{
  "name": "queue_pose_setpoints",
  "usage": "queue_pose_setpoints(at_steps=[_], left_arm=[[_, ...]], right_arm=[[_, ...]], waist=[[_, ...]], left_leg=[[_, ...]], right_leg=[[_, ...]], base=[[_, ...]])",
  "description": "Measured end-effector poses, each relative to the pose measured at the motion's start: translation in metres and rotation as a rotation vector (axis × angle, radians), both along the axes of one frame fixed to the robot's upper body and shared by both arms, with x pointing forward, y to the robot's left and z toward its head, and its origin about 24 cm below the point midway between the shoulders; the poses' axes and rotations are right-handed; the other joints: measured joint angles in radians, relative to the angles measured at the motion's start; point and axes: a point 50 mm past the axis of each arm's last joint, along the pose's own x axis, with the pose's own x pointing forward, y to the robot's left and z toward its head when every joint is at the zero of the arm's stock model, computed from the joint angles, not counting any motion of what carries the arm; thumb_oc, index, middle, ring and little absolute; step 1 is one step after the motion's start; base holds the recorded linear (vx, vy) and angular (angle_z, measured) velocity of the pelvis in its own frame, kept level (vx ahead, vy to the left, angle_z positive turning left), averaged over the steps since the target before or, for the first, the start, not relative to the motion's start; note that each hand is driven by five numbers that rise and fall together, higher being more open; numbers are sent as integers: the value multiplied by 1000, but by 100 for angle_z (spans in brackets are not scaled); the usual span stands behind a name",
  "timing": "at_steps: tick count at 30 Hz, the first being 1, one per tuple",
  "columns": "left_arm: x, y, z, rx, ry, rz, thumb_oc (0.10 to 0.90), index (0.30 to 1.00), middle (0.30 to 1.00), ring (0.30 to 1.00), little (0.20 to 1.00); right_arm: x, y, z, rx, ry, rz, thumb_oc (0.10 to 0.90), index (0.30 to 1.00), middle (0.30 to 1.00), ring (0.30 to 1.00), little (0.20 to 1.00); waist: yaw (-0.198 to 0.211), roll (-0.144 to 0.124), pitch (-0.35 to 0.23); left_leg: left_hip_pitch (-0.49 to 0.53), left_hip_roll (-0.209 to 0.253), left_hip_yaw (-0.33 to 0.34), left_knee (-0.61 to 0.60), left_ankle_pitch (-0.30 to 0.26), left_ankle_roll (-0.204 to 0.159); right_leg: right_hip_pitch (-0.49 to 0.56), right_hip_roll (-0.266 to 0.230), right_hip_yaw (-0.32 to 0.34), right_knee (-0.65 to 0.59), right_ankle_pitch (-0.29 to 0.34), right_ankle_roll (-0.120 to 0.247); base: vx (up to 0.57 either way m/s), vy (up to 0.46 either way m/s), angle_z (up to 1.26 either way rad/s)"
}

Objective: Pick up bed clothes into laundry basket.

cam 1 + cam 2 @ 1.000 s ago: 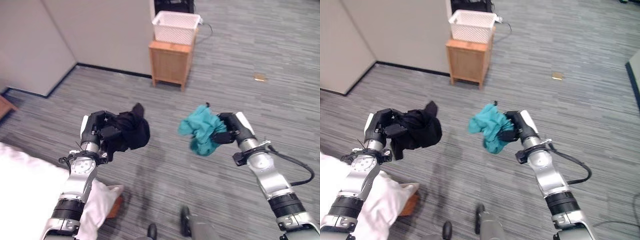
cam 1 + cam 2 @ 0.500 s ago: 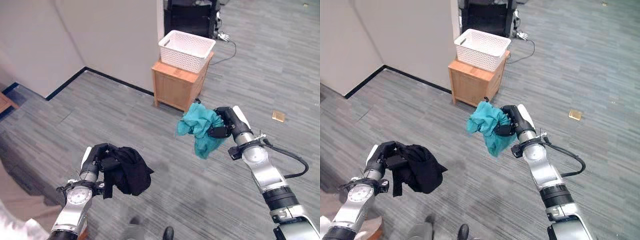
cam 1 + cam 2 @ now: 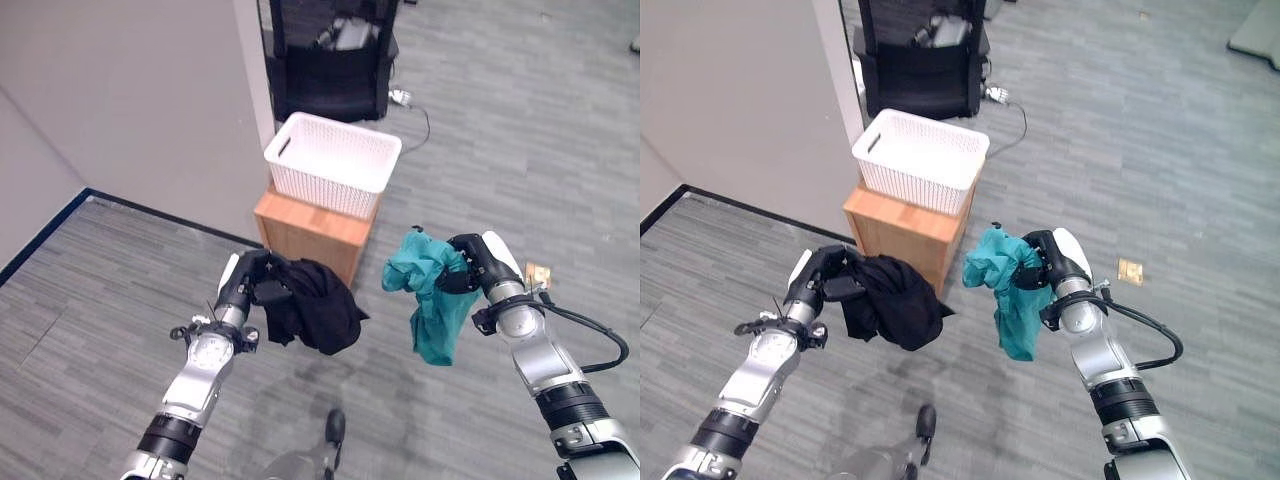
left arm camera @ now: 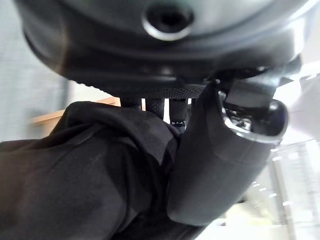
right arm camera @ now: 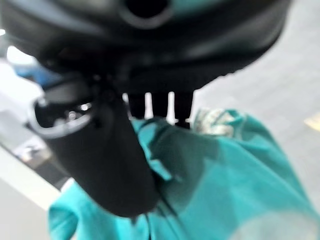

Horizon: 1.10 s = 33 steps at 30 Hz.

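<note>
In the left eye view you have a garment in each hand: your left hand (image 3: pixel 247 283) is clenched on a black garment (image 3: pixel 312 305) that hangs bunched to its right, and your right hand (image 3: pixel 468 272) grips a teal garment (image 3: pixel 428 297) whose loose tail droops below the fist. The white laundry basket (image 3: pixel 333 163) sits on a small wooden cabinet (image 3: pixel 312 230) further off, between the two hands and beyond them, with a dark chair (image 3: pixel 330 55) behind it. The right eye view shows the same layout, both bundles held off the grey carpet floor (image 3: pixel 1200 180) and short of the basket. In the left wrist view your thumb (image 4: pixel 220 165) and fingers (image 4: pixel 156 106) pinch a thick fold of the black cloth. In the right wrist view the fingers (image 5: pixel 159 104) and thumb (image 5: pixel 112 155) close on a wad of teal fabric. Both pieces look light, soft and limp, so expect them to sag and swing; a hold on a gathered bunch, as you have now, seems safest, and the trailing teal end may catch the basket's rim.
</note>
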Motion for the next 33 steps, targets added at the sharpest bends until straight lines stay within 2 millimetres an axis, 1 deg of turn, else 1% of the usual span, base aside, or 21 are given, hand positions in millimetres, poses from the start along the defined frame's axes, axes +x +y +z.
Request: queue_pose_setpoints(at_steps=[2, 3, 4, 5, 6, 7, 8, 9, 10, 11, 12, 13, 14, 16, 17, 18, 19, 20, 21, 26, 33], left_arm=[[0, 6, 4, 9, -17, 15, 400, 300, 300, 300, 300], [1, 11, 7, 13, -24, 30, 400, 300, 300, 300, 300], [4, 16, 9, 15, -32, 52, 400, 300, 300, 300, 300], [5, 23, 11, 27, -43, 72, 400, 300, 300, 300, 300], [6, 29, 12, 39, -44, 92, 400, 300, 300, 300, 300], [6, 36, 10, 47, -31, 110, 400, 300, 300, 300, 300], [5, 47, 2, 38, 8, 159, 400, 300, 300, 300, 300], [4, 54, -8, 36, 60, 199, 400, 300, 300, 300, 300], [2, 55, -13, 31, 78, 203, 400, 300, 300, 300, 300], [-5, 57, -22, 28, 108, 208, 400, 300, 300, 300, 300], [-17, 57, -40, -9, 158, 227, 400, 300, 300, 300, 300], [-31, 60, -53, -43, 196, 261, 400, 300, 300, 300, 300], [-35, 63, -55, -40, 207, 264, 400, 300, 300, 300, 300], [-35, 66, -52, -23, 203, 247, 400, 300, 300, 300, 300], [-35, 65, -48, -17, 191, 233, 400, 300, 300, 300, 300], [-34, 64, -45, -12, 177, 223, 400, 300, 300, 300, 300], [-33, 63, -38, -8, 149, 211, 400, 300, 300, 300, 300], [-34, 62, -37, -10, 145, 206, 400, 300, 300, 300, 300], [-34, 62, -35, -4, 137, 205, 400, 300, 300, 300, 300], [-29, 50, -33, -42, 126, 170, 400, 300, 300, 300, 300], [-30, 51, -35, -42, 134, 181, 400, 300, 300, 300, 300]], right_arm=[[9, -1, 34, -53, -98, 6, 400, 300, 300, 300, 300], [14, 0, 57, -99, -158, 13, 400, 300, 300, 300, 300], [20, 0, 92, -162, -264, -5, 400, 300, 300, 300, 300], [25, 4, 118, -204, -330, -10, 400, 300, 300, 300, 300], [24, 7, 144, -246, -398, -1, 400, 300, 300, 300, 300], [22, 10, 155, -243, -454, -4, 400, 300, 300, 300, 300], [19, 19, 185, -257, -555, 11, 400, 300, 300, 300, 300], [12, 28, 218, -286, -667, 10, 400, 300, 300, 300, 300], [10, 31, 228, -295, -699, 8, 400, 300, 300, 300, 300], [8, 35, 235, -297, -726, 7, 400, 300, 300, 300, 300], [8, 41, 235, -308, -731, 19, 400, 300, 300, 300, 300], [6, 49, 235, -306, -747, 39, 400, 300, 300, 300, 300], [4, 48, 237, -320, -745, 40, 400, 300, 300, 300, 300], [4, 35, 241, -332, -721, -33, 400, 300, 300, 300, 300], [7, 30, 240, -330, -687, -65, 400, 300, 300, 300, 300], [8, 29, 239, -332, -675, -69, 400, 300, 300, 300, 300], [9, 31, 239, -339, -664, -57, 400, 300, 300, 300, 300], [10, 33, 238, -348, -653, -50, 400, 300, 300, 300, 300], [15, 36, 235, -370, -637, -43, 400, 300, 300, 300, 300], [19, 29, 239, -364, -614, -85, 400, 300, 300, 300, 300], [19, 30, 240, -365, -616, -83, 400, 300, 300, 300, 300]], waist=[[3, 27, 16], [-15, 40, 17], [-33, 27, 37], [-44, -16, 59], [-64, 5, 51], [-64, -46, 47], [-73, -53, 38], [-121, -52, 39], [-117, -61, 37], [-114, -91, 31], [-90, -92, 16], [-62, -90, 12], [-73, -93, 12], [-77, -107, 17], [-73, -113, 19], [-72, -112, 19], [-66, -90, 22], [-59, -66, 20], [-67, -70, 10], [-92, -70, 10], [-92, -62, 13]], left_leg=[[75, 15, -31, -3, -21, 14], [98, 26, -63, -11, -33, -13], [99, 41, -81, 31, -62, -200], [56, 34, -45, 166, -197, -50], [56, 126, 34, 174, -202, 49], [87, 93, 17, 157, -208, 48], [148, 114, -34, 92, -216, 36], [201, 121, -69, 62, -214, 28], [226, 110, -60, 61, -223, 13], [261, 78, -34, 96, -250, -31], [288, 61, -18, 158, -279, -79], [258, 72, -47, 239, -339, -69], [233, 100, -66, 243, -372, -63], [174, 176, -67, 172, -381, -66], [127, 207, -85, 115, -354, -79], [109, 228, -83, 16, -297, -90], [89, 258, -78, -36, -168, -106], [104, 283, -75, -35, -78, -121], [126, 276, -61, -34, -82, -134], [138, 236, -59, -33, -84, -129], [156, 230, -71, -33, -84, -129]], right_leg=[[-70, -10, -1, 2, -17, -7], [-114, -2, -10, -35, -36, -18], [-156, 24, 6, -196, 2, -73], [-176, 2, 12, -334, 4, -45], [-190, 13, -4, -432, 24, 9], [-216, -19, 19, -493, 58, 20], [-280, 13, 39, -582, 140, -9], [-287, 63, 71, -773, 309, -43], [-300, 78, 72, -791, 379, -101], [-295, 93, 68, -790, 545, -238], [-246, 97, 48, -790, 547, -301], [-219, 105, 94, -789, 546, -271], [-201, 105, 96, -789, 535, -254], [-150, 107, 178, -789, 477, -234], [-118, 106, 215, -789, 453, -215], [-103, 111, 212, -789, 448, -207], [-70, 134, 184, -789, 426, -173], [-47, 152, 177, -790, 392, -139], [-27, 146, 165, -790, 347, -134], [-18, 106, 108, -791, 330, -107], [4, 101, 84, -791, 327, -102]], base=[[291, 48, 54], [343, -31, 83], [351, -24, 99], [375, -51, 110], [245, -27, 80], [309, -23, 85], [208, -32, 132], [245, -102, 122], [144, -103, 118], [145, -97, 35], [105, -55, -16], [144, -77, -14], [144, -65, 8], [127, -46, 61], [110, -48, 29], [133, -43, -2], [94, -28, -36], [86, -21, -54], [28, -8, -42], [22, -2, -8], [11, 5, 5]])
